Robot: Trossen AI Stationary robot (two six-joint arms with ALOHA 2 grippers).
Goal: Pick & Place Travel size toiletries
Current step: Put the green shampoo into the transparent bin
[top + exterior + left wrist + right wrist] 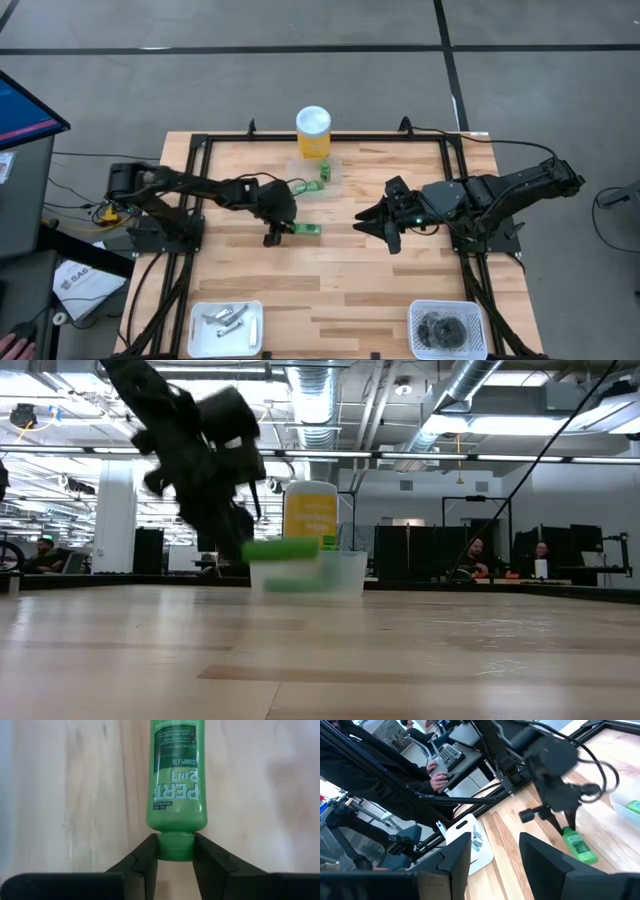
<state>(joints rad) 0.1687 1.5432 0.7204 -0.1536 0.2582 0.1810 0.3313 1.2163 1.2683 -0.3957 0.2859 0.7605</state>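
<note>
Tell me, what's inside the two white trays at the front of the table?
The left tray holds thin silvery metal pieces. The right tray holds dark grey round pieces, piled together, so anything beneath them is hidden.

The table (330,275) is pale wood with a visible grain and a smooth, faintly sheeny finish, framed by dark matt metal rails (190,190). The green tube (176,775) clamped at its cap by the left gripper (175,857) is glossy plastic with a printed label; the gripper's fingers (142,862) look like matt black plastic. Far on the table, a clear plastic container (325,170) sits before the yellow cylinder (313,135) with its white lid. Near the front edge, a white plastic tray (255,325) holds silvery metal pieces (228,318), and a white mesh basket (478,318) holds dark grey pieces (443,328).
</note>
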